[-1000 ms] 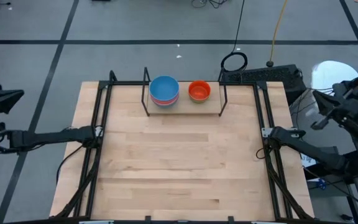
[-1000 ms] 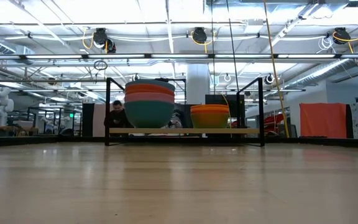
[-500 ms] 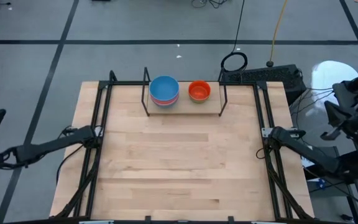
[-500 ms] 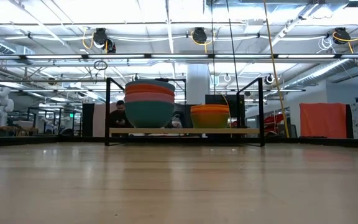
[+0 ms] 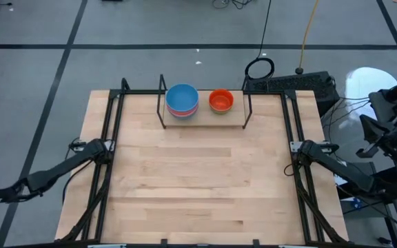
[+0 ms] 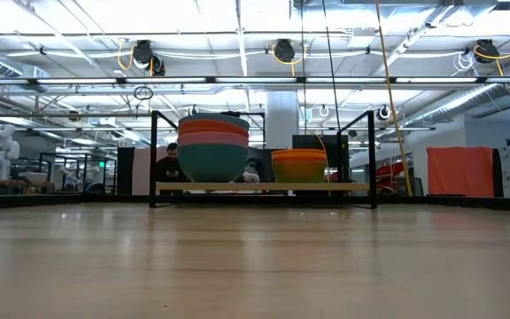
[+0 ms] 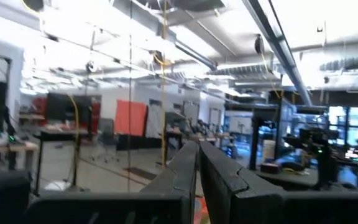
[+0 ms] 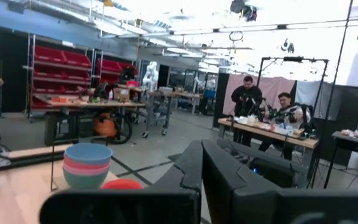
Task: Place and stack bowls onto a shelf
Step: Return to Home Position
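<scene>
I read 0 texts, labels, brands, numbers or signs in any of the 4 views; nothing legible stands on any surface shown.

Stacked bowls [image 5: 182, 100] on shelf [image 5: 205, 122]

Bright ceiling lights [image 6: 237, 13], overhead glare

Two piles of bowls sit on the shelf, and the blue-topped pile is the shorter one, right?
No. The blue-topped pile is the taller one; the orange-topped pile is shorter. The low view shows it. Both sit on the shelf.
</scene>
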